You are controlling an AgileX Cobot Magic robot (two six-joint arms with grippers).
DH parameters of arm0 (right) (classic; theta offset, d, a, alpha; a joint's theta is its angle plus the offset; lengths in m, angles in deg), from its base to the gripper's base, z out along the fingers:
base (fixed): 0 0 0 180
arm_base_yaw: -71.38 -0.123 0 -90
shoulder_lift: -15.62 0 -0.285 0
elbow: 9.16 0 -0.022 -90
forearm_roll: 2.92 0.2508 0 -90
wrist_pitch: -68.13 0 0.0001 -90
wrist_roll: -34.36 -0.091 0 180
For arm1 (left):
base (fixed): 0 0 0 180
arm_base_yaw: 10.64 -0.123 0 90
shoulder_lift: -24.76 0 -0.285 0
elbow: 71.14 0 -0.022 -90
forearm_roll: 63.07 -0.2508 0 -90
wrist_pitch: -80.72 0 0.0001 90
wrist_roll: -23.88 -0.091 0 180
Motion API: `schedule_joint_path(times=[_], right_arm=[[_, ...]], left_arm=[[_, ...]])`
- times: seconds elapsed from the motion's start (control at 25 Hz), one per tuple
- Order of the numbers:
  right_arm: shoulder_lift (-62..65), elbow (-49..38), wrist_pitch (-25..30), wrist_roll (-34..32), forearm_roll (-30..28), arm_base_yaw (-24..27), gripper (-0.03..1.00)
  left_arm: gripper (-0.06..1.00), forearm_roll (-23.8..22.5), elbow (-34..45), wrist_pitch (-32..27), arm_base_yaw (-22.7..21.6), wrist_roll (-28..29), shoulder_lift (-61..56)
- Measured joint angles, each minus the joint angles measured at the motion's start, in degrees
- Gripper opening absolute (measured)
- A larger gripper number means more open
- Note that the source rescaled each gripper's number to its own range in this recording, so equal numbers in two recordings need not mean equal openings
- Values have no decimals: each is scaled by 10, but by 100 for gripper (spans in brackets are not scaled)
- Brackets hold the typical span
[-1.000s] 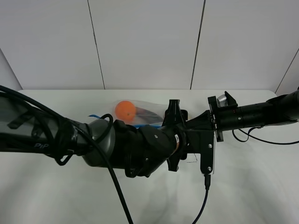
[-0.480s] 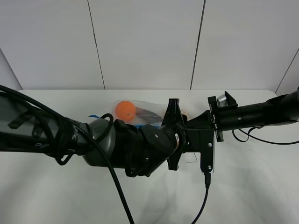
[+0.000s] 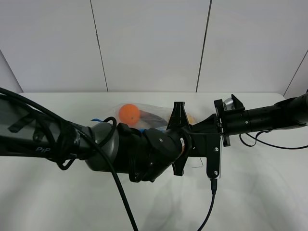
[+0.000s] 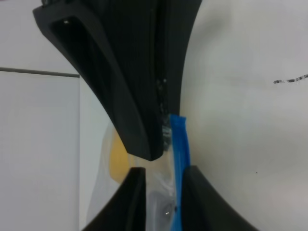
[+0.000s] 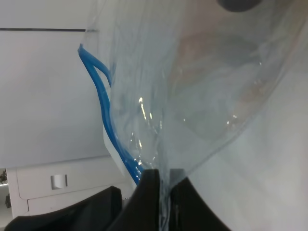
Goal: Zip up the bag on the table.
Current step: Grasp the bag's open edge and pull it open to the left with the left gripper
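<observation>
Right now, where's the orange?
High view: the orange sits in the bag, left of centre, far back on the table, just behind the left arm.

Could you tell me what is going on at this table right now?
The robot is working on zipping up a clear zip bag on the white table, an orange showing inside. The right claw is shut on the bag's clear film. The left claw has a finger on each side of the blue zip strip; whether it has clamped is unclear.
</observation>
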Motion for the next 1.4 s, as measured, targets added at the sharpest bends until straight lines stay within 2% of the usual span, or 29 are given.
schedule_joint_path(times=[0.28, 0.44, 0.52, 0.8, 1.0, 1.4], right_arm=[[0, 0, 0, 0, 0, 0, 0], [0, 0, 0, 0, 0, 0, 0], [0, 0, 0, 0, 0, 0, 0], [0, 0, 0, -4, 0, 0, 0], [0, 0, 0, -5, 2, 0, 0], [0, 0, 0, -6, 2, 0, 0]], left_arm=[[9, -1, 0, 4, 0, 0, 0], [7, -1, 0, 13, 0, 0, 0], [9, -1, 1, 23, 0, 0, 0], [30, -2, 10, 30, -20, 0, 0], [33, -1, 10, 32, -40, 0, 0], [33, -1, 10, 41, -39, 0, 0]])
